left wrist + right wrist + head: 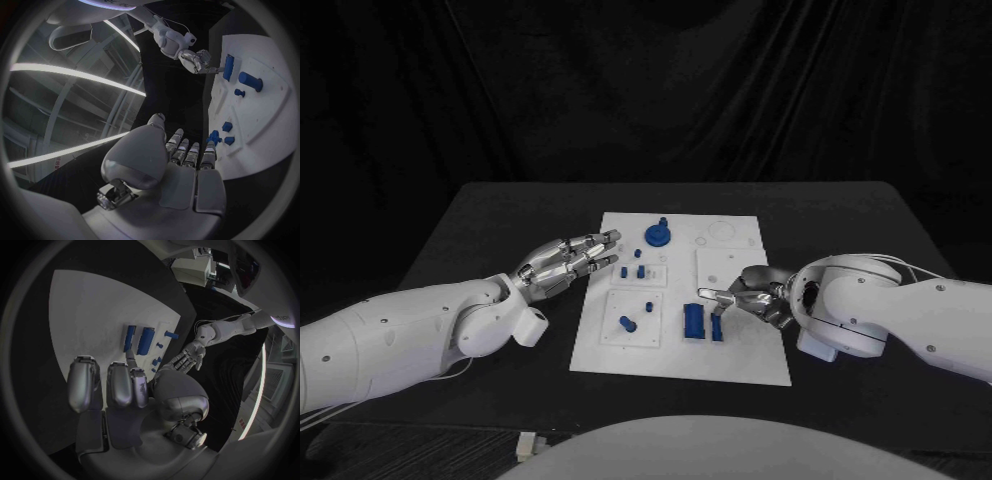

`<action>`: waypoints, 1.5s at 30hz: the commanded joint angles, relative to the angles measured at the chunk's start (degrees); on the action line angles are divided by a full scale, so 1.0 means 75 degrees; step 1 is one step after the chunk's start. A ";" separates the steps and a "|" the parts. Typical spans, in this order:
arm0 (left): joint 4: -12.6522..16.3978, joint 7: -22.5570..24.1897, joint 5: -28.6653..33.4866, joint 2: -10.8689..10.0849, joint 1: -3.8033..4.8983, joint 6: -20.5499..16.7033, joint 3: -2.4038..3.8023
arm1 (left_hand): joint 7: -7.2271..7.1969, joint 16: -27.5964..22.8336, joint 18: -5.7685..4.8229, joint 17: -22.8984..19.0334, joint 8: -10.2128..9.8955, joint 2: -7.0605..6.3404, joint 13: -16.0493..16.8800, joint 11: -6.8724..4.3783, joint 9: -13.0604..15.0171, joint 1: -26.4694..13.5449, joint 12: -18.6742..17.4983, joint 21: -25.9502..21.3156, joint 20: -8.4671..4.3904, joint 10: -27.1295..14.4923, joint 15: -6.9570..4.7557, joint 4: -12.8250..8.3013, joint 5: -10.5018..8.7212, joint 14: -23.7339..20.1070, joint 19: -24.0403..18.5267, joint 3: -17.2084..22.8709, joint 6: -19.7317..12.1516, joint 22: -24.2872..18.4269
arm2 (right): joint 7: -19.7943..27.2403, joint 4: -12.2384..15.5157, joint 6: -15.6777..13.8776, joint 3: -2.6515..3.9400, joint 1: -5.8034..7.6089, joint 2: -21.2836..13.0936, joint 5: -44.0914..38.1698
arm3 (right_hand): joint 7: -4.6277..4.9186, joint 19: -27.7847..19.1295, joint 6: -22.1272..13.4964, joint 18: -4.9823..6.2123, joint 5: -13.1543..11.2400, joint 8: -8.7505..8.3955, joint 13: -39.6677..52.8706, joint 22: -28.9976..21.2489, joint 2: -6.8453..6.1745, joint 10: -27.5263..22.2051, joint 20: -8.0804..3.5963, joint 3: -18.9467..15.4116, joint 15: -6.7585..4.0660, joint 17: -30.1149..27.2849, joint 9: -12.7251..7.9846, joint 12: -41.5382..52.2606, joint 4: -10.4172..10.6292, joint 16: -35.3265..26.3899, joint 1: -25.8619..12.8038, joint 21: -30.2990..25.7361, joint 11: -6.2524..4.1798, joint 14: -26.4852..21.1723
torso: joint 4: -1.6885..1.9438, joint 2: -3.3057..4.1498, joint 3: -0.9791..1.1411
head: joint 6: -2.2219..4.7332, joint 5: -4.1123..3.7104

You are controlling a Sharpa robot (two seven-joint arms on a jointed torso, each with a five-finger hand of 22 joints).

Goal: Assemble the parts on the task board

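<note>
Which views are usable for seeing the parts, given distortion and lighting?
Head view: undistorted, dim but even, white task board and blue parts contrast clearly. Left wrist view: fisheye bends the board edge, bright ceiling strips glare, left hand fills the middle. Right wrist view: curved edges, right hand blocks part of the board.

You see a matt black surface (pixel 473 215) carrying a smooth white plastic-looking task board (pixel 733 355) with small matt blue plastic-looking parts (pixel 692 320). Each robot hand, left (pixel 567 262) and right (pixel 750 298), looks like shiny silver metal, on glossy white arm shells (pixel 401 335).
</note>
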 commanded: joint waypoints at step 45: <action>0.0091 0.0213 0.0015 -0.0064 -0.0016 0.0026 0.0007 | 0.0035 0.0052 0.0119 0.0012 0.0044 0.0005 0.0023 0.0090 0.0010 0.0091 0.0112 0.0036 0.0070 0.0027 0.0024 -0.0060 0.0073 0.0040 0.0005 0.0106 -0.0009 0.0019 | 0.2087 0.0195 -0.1488 0.0001 0.0296 0.0963 -0.2857 | 0.0094 0.0339 0.0285 -0.0073 0.2270 0.0605 0.2013 0.1562 -0.0831 0.0800 0.0039 0.1741 0.0017 0.0382 0.0061 0.0027 -0.3521 0.0201 0.4848 0.0390 0.0053 0.0301 | 0.0004 0.0006 0.0002 | -0.0002 0.0332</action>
